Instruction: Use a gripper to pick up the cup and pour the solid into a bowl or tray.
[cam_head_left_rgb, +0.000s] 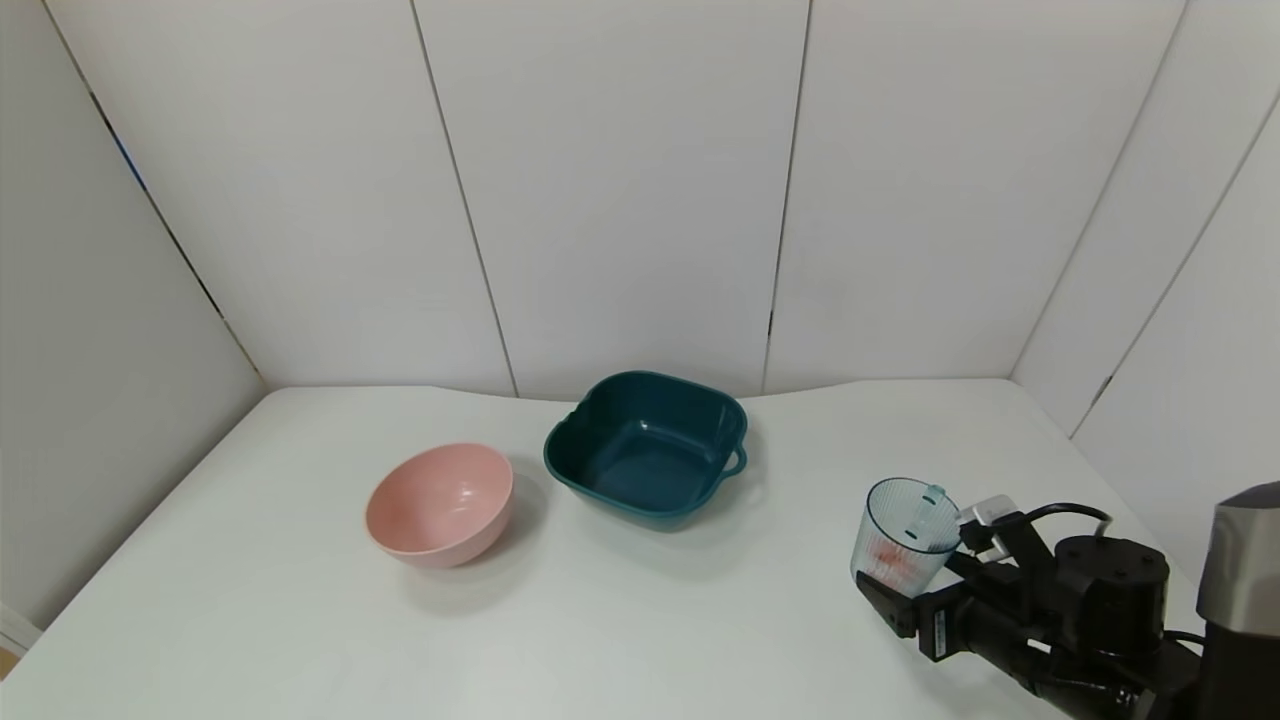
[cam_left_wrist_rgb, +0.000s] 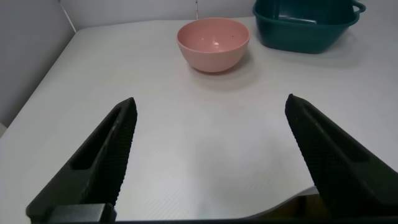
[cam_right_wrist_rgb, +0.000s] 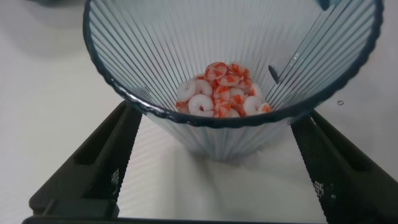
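Note:
The ribbed pale-blue cup (cam_head_left_rgb: 905, 535) stands upright on the white table at the right front, its handle turned toward my right arm. The white and orange-red solid (cam_right_wrist_rgb: 222, 93) lies heaped in its bottom. My right gripper (cam_head_left_rgb: 925, 570) is open, with one black finger on each side of the cup's lower body; the wrist view (cam_right_wrist_rgb: 214, 124) shows gaps between the fingers and the cup's narrow base. The dark teal dish (cam_head_left_rgb: 640, 505) sits empty at mid-table, left of the cup and farther back. My left gripper (cam_left_wrist_rgb: 210, 102) is open and empty over the table's left front.
A round pink bowl (cam_head_left_rgb: 440, 505) stands empty just left of the teal dish; it also shows in the left wrist view (cam_left_wrist_rgb: 213, 43), with the teal dish (cam_left_wrist_rgb: 298, 38) beside it. White walls close in the table at the back and both sides.

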